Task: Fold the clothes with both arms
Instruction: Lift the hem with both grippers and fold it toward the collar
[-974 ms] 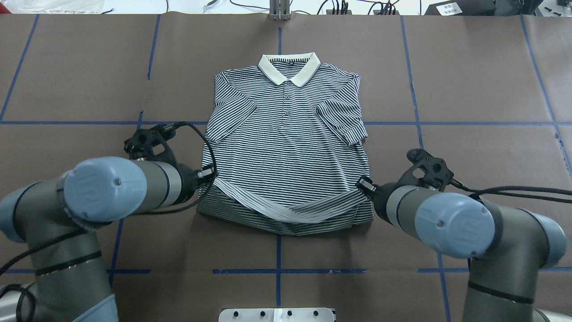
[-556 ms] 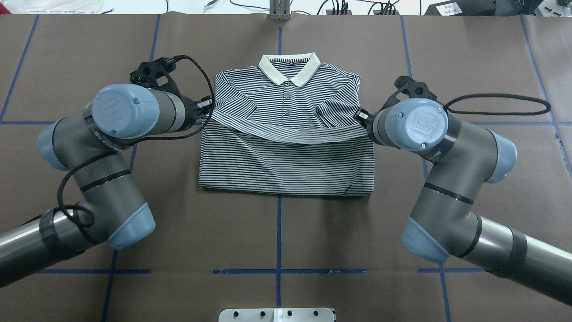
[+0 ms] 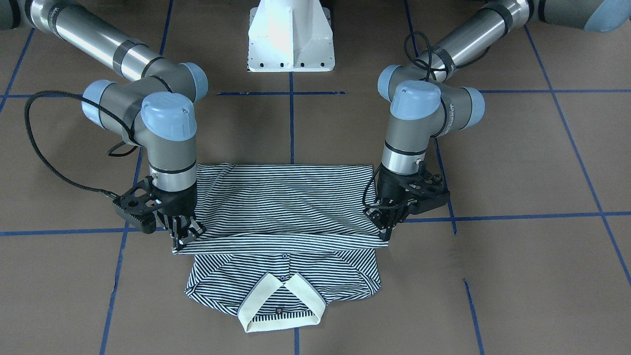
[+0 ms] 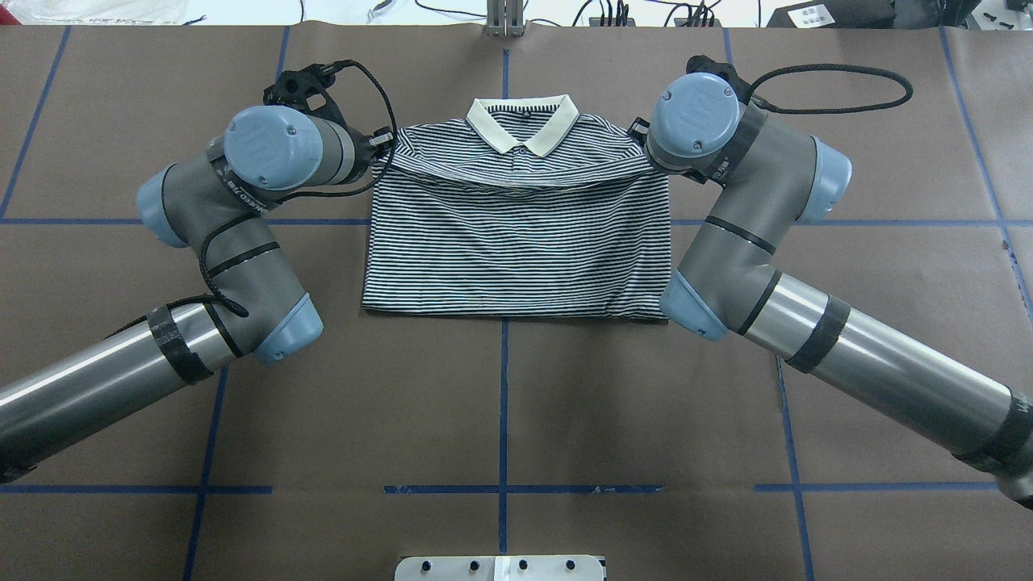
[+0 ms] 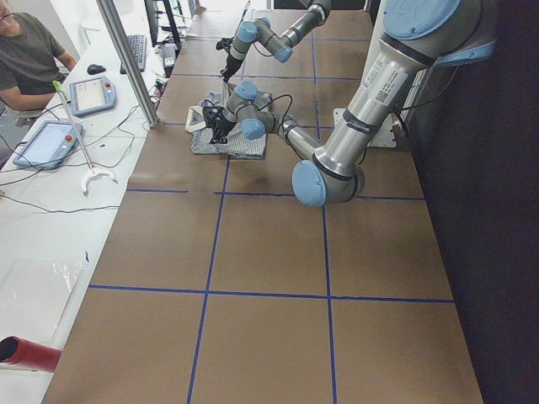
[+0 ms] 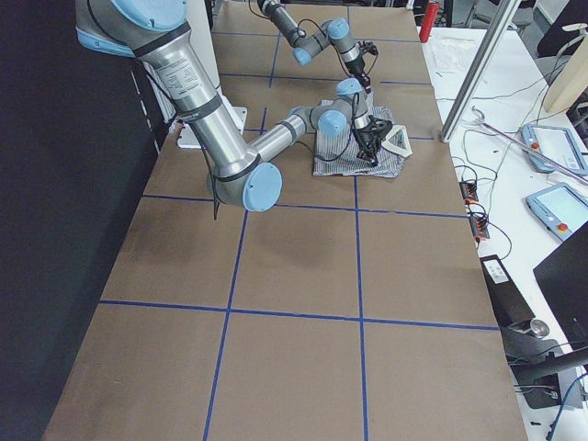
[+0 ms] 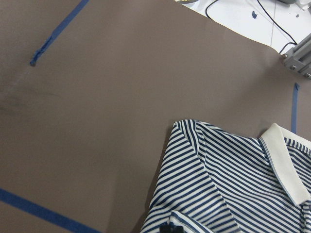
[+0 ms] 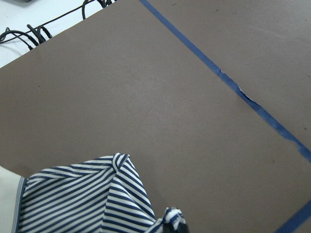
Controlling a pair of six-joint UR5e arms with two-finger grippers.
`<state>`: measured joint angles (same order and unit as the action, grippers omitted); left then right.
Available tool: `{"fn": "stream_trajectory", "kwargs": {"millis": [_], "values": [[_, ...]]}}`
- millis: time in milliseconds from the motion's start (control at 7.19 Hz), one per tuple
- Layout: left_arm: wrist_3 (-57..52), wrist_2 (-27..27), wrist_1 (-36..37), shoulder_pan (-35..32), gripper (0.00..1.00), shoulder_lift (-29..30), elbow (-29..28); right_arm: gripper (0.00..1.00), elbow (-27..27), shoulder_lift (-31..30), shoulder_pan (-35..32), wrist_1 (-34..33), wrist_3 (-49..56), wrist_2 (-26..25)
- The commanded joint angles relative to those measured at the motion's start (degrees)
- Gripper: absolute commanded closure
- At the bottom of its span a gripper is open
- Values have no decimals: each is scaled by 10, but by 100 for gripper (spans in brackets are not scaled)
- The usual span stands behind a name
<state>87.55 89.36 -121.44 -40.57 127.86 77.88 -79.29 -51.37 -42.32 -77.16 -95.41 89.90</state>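
- On the counter's left side, the grey jointed left arm [image 4: 266,149] with light-blue caps reaches forward. Its black two-finger left tool [image 3: 387,229] is clenched on one corner of the shirt's hem.
- Midway across the brown paper-covered counter [image 4: 516,420], marked with blue tape lines [image 4: 503,403], lies the short-sleeved polo shirt [image 4: 516,250] in thin navy-and-white stripes. Its plain cream collar [image 4: 490,129] points away from the robot. The sleeves are tucked in, the lower half is doubled over the chest, and the hem is stretched just short of the collar.
- It looks a soft, light, limp knit, likely to sag between grips. The hem corners are the places to hold, pulled taut.
- Over on the right, the black right tool [image 3: 182,239] of the matching grey right arm [image 4: 750,242] pinches the opposite hem corner.
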Motion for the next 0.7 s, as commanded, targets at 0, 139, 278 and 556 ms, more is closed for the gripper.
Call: {"fn": "stream_trajectory", "kwargs": {"millis": [0, 139, 278, 556], "values": [[-7, -8, -23, -6, 100, 19, -42, 100, 60, 32, -9, 25, 5, 0], [-7, -8, -24, -8, 100, 20, -44, 100, 69, 34, -17, 25, 7, 2], [-7, -8, -24, -8, 100, 23, -52, 100, 78, 39, -16, 27, 9, 2], [-6, -8, -44, -7, 99, 28, -77, 100, 91, 43, -15, 45, 8, 0]]}}
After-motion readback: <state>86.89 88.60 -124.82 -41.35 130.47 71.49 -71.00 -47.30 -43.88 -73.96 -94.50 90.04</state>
